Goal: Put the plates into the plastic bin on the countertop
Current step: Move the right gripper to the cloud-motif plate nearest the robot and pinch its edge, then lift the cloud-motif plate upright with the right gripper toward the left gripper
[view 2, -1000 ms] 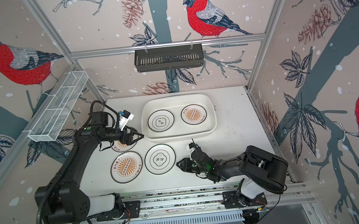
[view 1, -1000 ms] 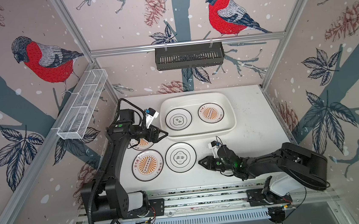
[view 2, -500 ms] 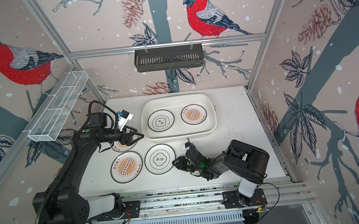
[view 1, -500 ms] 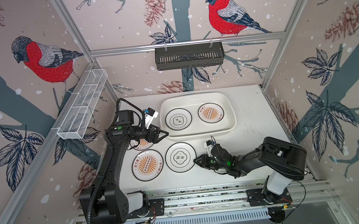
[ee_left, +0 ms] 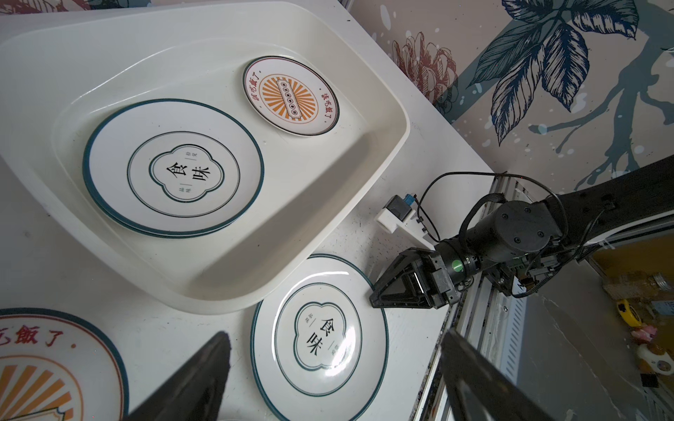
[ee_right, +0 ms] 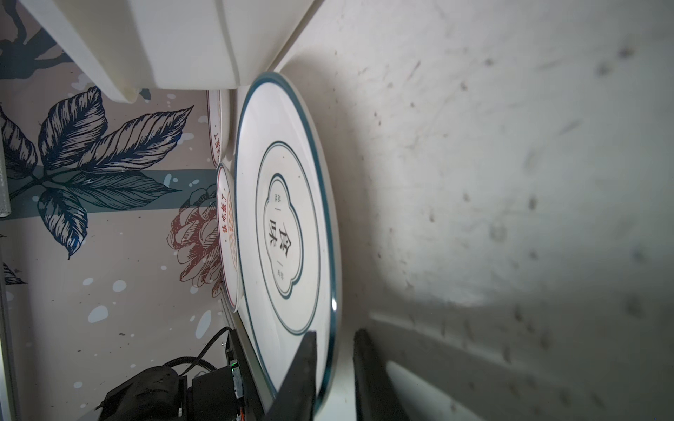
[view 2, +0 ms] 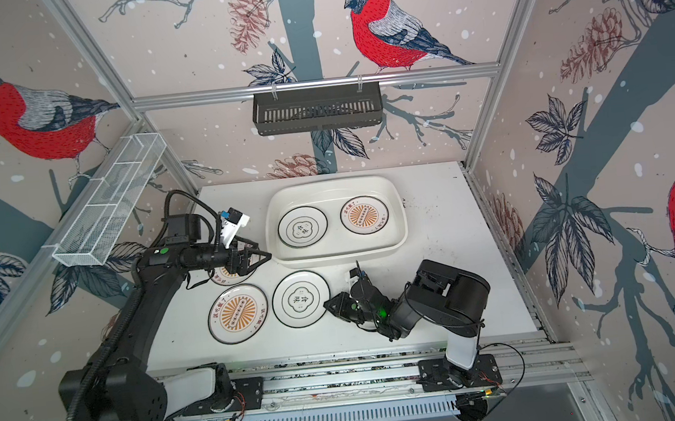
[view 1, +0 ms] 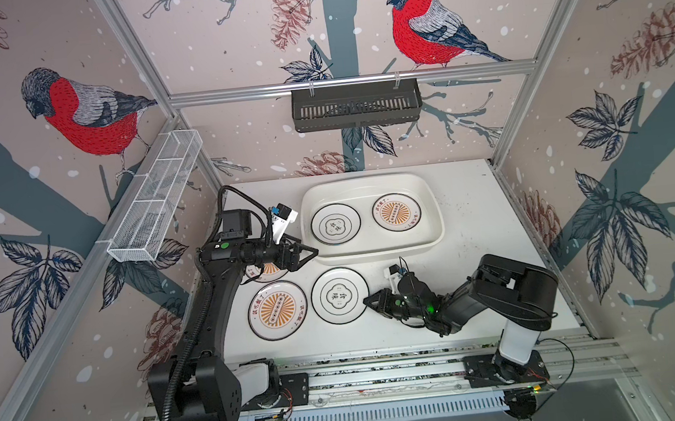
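- The right gripper [view 1: 366, 300] has slid in from the right across the countertop [view 1: 474, 216]. A second ago it lay apart from the quatrefoil plate [view 1: 340, 295]; now its tips reach that plate's right rim.
- In the right wrist view its jaws have narrowed to a slim gap with the rim between them. A sliver of space remains beside the edge, so it is not yet pinching.
- That plate lies flat near the middle of the countertop's front edge, just in front of the plastic bin [view 1: 373, 252] and outside it.
- The left gripper [view 1: 308, 253] has barely moved. It is spread wide and empty, hovering over a small plate [view 1: 266, 272] off the bin's front left corner.
- Inside the bin lie a second quatrefoil plate [view 1: 336, 224] and a smaller sunburst plate [view 1: 396, 212]. A large sunburst plate [view 1: 278, 309] waits on the countertop.
- The grasp looks about to close; lifting comes next.
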Robot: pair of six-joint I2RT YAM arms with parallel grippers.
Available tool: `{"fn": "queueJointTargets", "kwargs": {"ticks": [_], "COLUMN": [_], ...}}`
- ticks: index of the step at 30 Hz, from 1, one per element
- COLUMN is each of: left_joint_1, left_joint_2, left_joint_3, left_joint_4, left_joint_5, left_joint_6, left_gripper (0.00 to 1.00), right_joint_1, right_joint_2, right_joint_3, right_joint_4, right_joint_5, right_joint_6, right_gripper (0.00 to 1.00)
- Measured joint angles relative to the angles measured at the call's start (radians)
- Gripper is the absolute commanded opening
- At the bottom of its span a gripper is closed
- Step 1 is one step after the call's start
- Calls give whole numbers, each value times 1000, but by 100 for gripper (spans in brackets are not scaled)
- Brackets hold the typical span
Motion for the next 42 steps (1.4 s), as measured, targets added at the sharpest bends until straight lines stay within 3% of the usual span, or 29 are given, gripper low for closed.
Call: {"fn": "queueJointTargets", "kwargs": {"ticks": [10,29,42], "left_joint_1": [-42,-102,-102], "left_joint_2": [-3,-37,-11], "left_joint_3": [-5,-9,71], "left_joint_4": [31,50,46], "left_joint_5": [-2,-55,-77], "left_joint_6": [-33,-64,-135], "left_gripper": [90,92,90], "right_joint_1": [-8,-35,-40], "right_joint_2": [28,63,-24], "right_joint_3": [16,-74,-157], "right_joint_4": [26,204,229], "right_joint_5": [-3,-15,-43], "right_joint_6": [4,57,74], "right_gripper": [22,2,2]}}
